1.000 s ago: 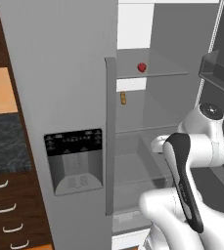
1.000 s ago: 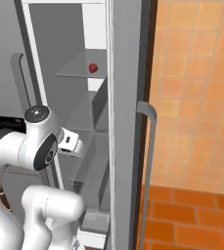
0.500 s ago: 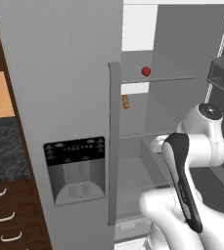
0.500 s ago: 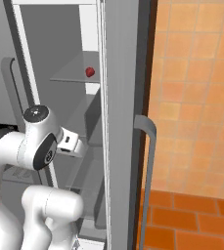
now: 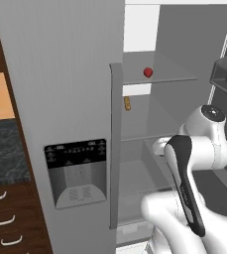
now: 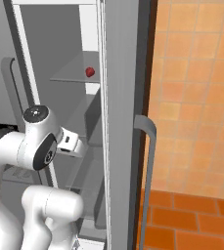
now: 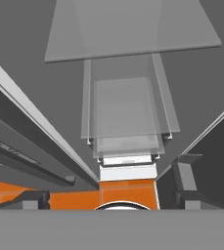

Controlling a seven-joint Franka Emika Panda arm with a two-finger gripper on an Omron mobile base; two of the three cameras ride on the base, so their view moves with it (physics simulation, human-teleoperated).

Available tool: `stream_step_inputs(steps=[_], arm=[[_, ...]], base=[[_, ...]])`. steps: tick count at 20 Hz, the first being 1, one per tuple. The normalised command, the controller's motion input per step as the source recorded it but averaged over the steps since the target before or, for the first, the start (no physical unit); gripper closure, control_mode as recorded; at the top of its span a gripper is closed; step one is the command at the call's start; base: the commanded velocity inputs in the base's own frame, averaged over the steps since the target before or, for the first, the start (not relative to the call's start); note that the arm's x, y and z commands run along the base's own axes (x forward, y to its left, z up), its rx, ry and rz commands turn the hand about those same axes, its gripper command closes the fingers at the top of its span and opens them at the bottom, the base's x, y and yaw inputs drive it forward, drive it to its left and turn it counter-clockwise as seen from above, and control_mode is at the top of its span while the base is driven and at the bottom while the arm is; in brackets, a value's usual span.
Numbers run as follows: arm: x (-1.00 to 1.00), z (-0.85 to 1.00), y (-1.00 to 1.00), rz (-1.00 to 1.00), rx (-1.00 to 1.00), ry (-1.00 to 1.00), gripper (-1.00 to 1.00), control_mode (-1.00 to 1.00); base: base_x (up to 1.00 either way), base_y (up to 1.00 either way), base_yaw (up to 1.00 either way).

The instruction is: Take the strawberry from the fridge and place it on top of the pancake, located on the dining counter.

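i am looking into the fridge (image 5: pixel 75 74), whose right door is standing swung wide so the shelves are reachable. the strawberry (image 5: pixel 147 72) is sitting alone on an upper glass shelf (image 5: pixel 169 75), near its front edge, and the right base view is showing the strawberry at (image 6: pixel 90 72) from the other side. a small yellow-brown item (image 5: pixel 127 103) is lying a level lower, toward the left wall; i am leaving it alone. i am judging the fruit's spot near the shelf lip as handy, since it should allow a straight reach in.

the arm is folded with its elbow high and the wrist tucked low in front of the open compartment, well below the strawberry's shelf. in the hand view the gripper (image 7: pixel 111 200) is pointing down along the lower shelves and drawer toward the orange floor, with its fingers (image 7: pixel 31 199) spread fully apart and nothing between them. i am judging that the wrist needs lifting and tilting up toward the upper shelf before any grasp.
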Motion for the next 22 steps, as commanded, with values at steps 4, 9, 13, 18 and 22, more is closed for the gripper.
stream_step_inputs(steps=[4,9,13,18,22], arm=[[0.00,0.44,0.00,0.00,-0.03,-0.33,-1.00,-1.00],[0.04,0.96,0.20,0.00,-0.15,-0.43,-1.00,-1.00],[0.03,1.00,0.00,-0.03,0.01,-0.40,-1.00,-1.00],[0.27,0.93,-0.11,0.00,0.21,0.05,-1.00,-1.00],[0.44,0.31,0.00,0.01,0.00,0.02,-1.00,-1.00]], base=[[0.00,0.00,0.00],[0.00,0.00,0.00],[0.00,0.00,0.00],[0.00,0.00,0.00],[0.00,0.00,0.00]])
